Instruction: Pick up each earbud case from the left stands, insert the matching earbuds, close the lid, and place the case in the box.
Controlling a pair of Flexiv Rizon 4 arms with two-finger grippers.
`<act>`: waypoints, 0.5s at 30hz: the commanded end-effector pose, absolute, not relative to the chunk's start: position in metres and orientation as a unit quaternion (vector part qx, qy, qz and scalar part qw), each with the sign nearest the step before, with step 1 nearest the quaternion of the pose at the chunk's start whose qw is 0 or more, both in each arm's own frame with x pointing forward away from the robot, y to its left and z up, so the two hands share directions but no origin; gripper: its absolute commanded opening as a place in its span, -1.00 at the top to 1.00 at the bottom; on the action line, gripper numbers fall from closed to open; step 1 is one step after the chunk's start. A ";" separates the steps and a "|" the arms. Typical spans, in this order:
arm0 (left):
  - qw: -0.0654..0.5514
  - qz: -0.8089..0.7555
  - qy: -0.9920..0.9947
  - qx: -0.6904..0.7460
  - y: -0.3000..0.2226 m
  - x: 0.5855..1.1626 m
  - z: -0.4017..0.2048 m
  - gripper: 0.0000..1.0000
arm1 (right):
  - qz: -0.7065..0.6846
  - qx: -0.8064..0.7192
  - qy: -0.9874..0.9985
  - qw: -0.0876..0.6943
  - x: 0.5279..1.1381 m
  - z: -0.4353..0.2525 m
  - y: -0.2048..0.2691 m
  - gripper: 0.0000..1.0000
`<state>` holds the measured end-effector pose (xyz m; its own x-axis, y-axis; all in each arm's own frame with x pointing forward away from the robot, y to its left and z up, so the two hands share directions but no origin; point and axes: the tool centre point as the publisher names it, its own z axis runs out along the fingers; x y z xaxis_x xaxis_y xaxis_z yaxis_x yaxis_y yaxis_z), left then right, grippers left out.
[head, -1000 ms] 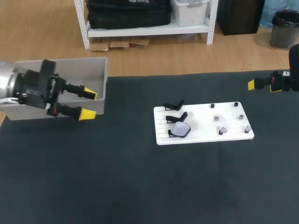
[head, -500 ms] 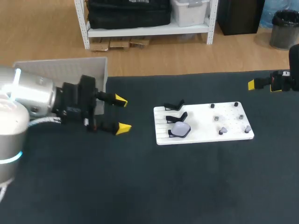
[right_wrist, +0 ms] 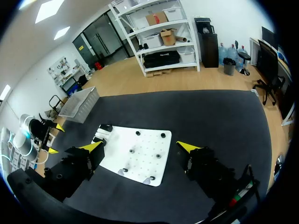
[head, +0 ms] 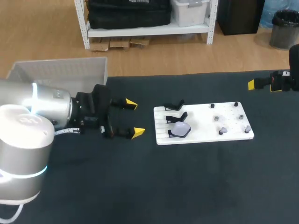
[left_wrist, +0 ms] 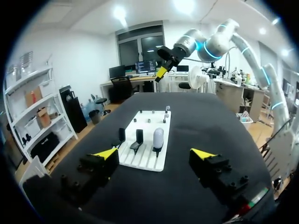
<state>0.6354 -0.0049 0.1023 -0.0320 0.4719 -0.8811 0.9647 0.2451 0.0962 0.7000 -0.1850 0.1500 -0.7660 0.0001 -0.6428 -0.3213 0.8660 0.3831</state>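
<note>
— While the left gripper (head: 134, 119) hangs over the table (head: 187, 186) just short of the board (head: 233, 136), where's the case (head: 180, 129)?
— On the nearest of three black stands (head: 174, 105) at the board's left end. Pale, rounded, upright. Nothing touches it. Lid state: can't tell from these views.
— Left jaws?
— Spread wide, nothing between them. Fingers point at the board's left edge. From the left wrist, the case sits ahead of the fingers, close to their centre line, with the other two stands beside it in a row.
— And the right gripper (right_wrist: 140, 146)?
— At the table's far right edge, well apart from the board. Head view shows both yellow tips, one partly hidden. Its own wrist view shows both fingers wide apart, holding nothing, with the board ahead and below.
— And the earbuds (head: 223, 131)?
— Small pale bits on the board's right half, among dark pegs (head: 212, 106). Two sit near the front edge. Too small to tell which is which.
— And the box (head: 70, 70)?
— Grey, open top, at the table's far left corner, behind the left arm (head: 28, 135). Well apart from board and case.
— Arm positions?
— Left arm comes in from the left side, low over the table. Right arm barely enters from the right.
</note>
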 end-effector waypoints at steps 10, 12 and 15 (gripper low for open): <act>0.428 -0.268 0.672 0.542 -0.046 0.637 0.067 -1.00 | 0.243 -0.088 0.908 0.330 0.700 0.150 -0.185 -1.00; 0.421 -0.270 0.676 0.541 -0.051 0.638 0.064 -1.00 | 0.243 -0.088 0.908 0.330 0.700 0.150 -0.185 -1.00; 0.407 -0.277 0.682 0.541 -0.057 0.640 0.058 -1.00 | 0.243 -0.088 0.908 0.330 0.700 0.150 -0.185 -1.00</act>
<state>0.6288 -0.0396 0.0659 -0.0683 0.4831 -0.8729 0.9603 0.2690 0.0738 0.7000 -0.1851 0.1500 -0.7660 0.0001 -0.6428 -0.3213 0.8660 0.3831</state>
